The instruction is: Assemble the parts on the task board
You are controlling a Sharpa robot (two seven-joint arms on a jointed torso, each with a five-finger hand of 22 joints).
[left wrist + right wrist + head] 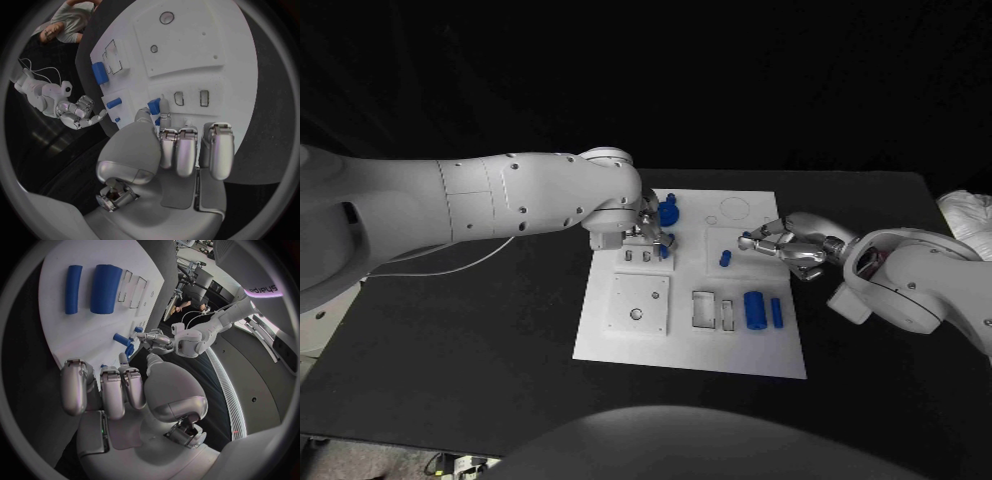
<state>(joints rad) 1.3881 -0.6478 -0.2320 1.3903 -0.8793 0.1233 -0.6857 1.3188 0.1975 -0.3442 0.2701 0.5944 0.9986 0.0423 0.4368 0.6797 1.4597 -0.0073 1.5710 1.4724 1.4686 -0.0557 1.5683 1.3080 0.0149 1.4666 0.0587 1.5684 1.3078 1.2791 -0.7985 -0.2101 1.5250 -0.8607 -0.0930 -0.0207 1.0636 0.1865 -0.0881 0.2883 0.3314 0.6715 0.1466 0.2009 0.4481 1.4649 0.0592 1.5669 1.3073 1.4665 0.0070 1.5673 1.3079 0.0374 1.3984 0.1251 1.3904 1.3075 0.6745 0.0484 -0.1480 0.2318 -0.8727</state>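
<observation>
Here, task board [661,345]: a white rectangular plate mid-table on the black table [473,330], with outlined recesses and small holes. Parts are blue.

Left side of the board: left hand [643,232] hovers over the far-left area. A blue part [669,211] with a rounded top stands just past the hand. In the left wrist view a small blue piece [154,106] sits right at the fingertips [164,133], which are curled in close together; whether they actually clamp it I cannot tell, contact is hidden by the thumb.

Middle: a short blue peg [726,258] stands on the board between the two hands, apart from both. Nearer the robot, a fat blue cylinder [756,310] lies flat, with a thin blue bar [777,313] just beside it on its right, both next to the empty rectangular slots.

Right: right hand [783,245] at the board's right edge, fingers bent and bunched, pointing toward the peg. Right wrist view shows the fingers [112,390] side by side, nothing seen in them; the peg [121,339] lies beyond the tips, not touching.
</observation>
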